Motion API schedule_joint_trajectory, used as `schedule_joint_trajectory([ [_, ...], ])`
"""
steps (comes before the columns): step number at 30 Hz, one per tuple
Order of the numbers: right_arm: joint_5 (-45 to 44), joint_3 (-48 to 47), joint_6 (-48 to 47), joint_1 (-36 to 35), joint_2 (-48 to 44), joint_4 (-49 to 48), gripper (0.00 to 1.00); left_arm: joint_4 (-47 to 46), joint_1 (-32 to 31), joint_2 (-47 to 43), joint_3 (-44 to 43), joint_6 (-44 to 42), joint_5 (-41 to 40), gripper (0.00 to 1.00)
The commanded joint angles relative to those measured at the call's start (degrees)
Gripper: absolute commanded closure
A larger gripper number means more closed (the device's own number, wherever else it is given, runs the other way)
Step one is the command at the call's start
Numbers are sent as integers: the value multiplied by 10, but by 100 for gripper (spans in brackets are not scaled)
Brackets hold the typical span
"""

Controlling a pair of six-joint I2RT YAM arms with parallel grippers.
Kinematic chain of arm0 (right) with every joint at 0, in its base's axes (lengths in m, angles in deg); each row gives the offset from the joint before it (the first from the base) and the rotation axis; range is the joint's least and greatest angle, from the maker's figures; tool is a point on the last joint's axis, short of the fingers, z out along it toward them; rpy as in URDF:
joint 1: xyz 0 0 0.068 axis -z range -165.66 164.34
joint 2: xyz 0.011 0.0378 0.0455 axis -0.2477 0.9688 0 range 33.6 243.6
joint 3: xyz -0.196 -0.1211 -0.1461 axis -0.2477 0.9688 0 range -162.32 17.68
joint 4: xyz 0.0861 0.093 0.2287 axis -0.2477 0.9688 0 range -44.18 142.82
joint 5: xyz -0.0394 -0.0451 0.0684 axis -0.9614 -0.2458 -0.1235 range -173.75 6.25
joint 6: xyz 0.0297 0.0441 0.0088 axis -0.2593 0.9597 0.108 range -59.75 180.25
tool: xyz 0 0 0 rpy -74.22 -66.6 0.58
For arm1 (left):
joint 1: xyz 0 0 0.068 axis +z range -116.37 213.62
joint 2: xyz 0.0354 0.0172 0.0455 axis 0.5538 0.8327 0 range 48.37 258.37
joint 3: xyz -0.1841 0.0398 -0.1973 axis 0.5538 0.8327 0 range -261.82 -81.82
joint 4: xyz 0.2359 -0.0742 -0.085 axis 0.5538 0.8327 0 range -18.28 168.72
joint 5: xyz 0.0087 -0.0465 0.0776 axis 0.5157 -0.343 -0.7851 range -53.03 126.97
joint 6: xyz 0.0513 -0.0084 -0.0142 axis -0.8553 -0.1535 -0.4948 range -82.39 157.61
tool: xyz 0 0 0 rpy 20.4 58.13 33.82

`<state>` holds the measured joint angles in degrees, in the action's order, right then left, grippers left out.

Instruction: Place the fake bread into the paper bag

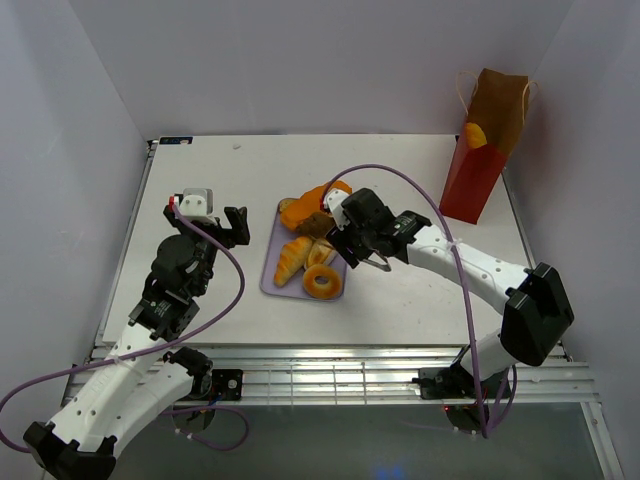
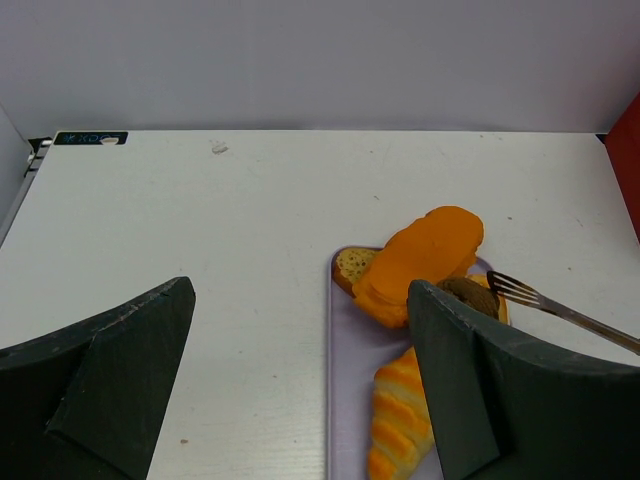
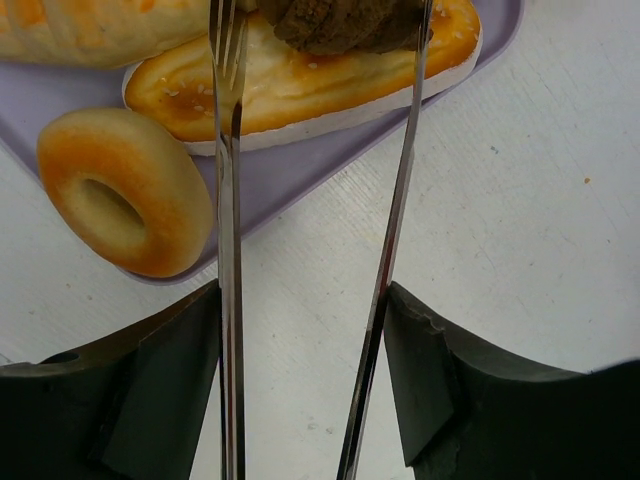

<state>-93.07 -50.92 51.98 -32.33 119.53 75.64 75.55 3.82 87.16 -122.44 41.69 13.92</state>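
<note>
The fake bread lies on a lavender tray (image 1: 272, 283): a long orange loaf (image 1: 310, 205), a croissant (image 1: 293, 258), a tan ring donut (image 1: 322, 282), a split bun (image 1: 322, 250) and a dark brown piece (image 1: 318, 224). My right gripper (image 1: 345, 235) holds thin metal tongs (image 3: 228, 150). The tong tips sit on either side of the dark brown piece (image 3: 340, 20), which rests on the split bun (image 3: 300, 85). My left gripper (image 1: 237, 222) is open and empty, left of the tray. The paper bag (image 1: 485, 150) stands upright at the far right.
An orange piece (image 1: 477, 133) shows at the bag's left side. White walls close in the table on three sides. In the left wrist view a seeded bread end (image 2: 352, 265) lies under the loaf (image 2: 425, 255), and the croissant (image 2: 400, 420) is near my right finger.
</note>
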Motion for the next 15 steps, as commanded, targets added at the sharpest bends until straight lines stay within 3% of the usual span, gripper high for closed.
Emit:
schedule_joint_trajectory([
  [1,-15,-35,-13,-3,8,-29,34,-8,-3,-6,2,0,11,2],
  [10,-10,-39,-12,-3,6,-28,51,-8,-3,-4,1,1,15,2],
  [15,-3,-39,-11,-2,-18,-21,52,-8,-3,-6,2,1,14,2],
])
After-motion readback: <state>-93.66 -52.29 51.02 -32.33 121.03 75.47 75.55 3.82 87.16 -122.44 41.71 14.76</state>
